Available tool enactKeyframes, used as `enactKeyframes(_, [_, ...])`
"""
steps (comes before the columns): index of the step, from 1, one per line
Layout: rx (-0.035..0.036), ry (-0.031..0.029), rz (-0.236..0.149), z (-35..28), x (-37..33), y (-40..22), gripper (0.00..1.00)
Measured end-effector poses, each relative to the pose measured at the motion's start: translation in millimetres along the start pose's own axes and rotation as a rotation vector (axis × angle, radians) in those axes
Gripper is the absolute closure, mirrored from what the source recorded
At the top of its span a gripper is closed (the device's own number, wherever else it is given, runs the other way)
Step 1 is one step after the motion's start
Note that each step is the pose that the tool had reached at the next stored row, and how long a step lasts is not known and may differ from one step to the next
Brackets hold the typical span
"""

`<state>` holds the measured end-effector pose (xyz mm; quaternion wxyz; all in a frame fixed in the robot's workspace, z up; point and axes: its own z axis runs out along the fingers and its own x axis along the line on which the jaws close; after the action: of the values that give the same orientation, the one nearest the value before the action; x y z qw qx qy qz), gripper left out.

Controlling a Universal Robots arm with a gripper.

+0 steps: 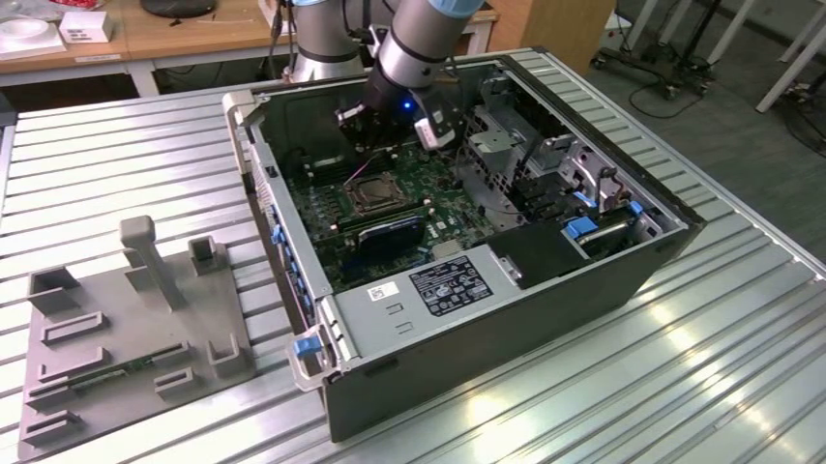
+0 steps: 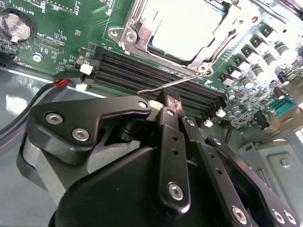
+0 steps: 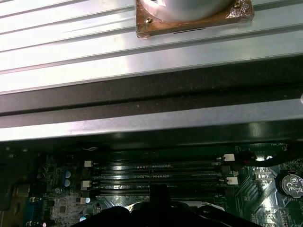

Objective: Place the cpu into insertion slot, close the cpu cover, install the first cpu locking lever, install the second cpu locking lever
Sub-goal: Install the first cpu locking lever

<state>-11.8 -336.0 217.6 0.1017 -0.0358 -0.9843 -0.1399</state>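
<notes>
The cpu (image 2: 182, 23), a pale silvery square, lies in the insertion slot (image 1: 374, 191) on the green motherboard. The silvery cpu cover (image 2: 135, 35) lies flat around it as a frame. A thin metal locking lever (image 2: 175, 82) slants up from the socket's corner over the memory slots. My gripper (image 2: 169, 100) is shut, its black fingertips (image 2: 163, 101) pressed together right under that lever; whether they touch it I cannot tell. In the exterior view the gripper (image 1: 385, 145) reaches down into the open computer case just behind the socket.
Long black memory slots (image 2: 156, 78) run between gripper and socket. A coin battery (image 2: 16, 26) and a red-black cable (image 2: 61, 82) sit nearby. Case walls (image 1: 265, 184) and a drive cage (image 1: 568, 193) hem the board in. A grey fixture plate (image 1: 130, 329) lies at the exterior view's left.
</notes>
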Motion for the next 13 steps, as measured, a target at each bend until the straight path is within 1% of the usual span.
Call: enactKeyframes(13, [0.0003,0.0001,0.0,1.3,-0.3,-0.4,0.89])
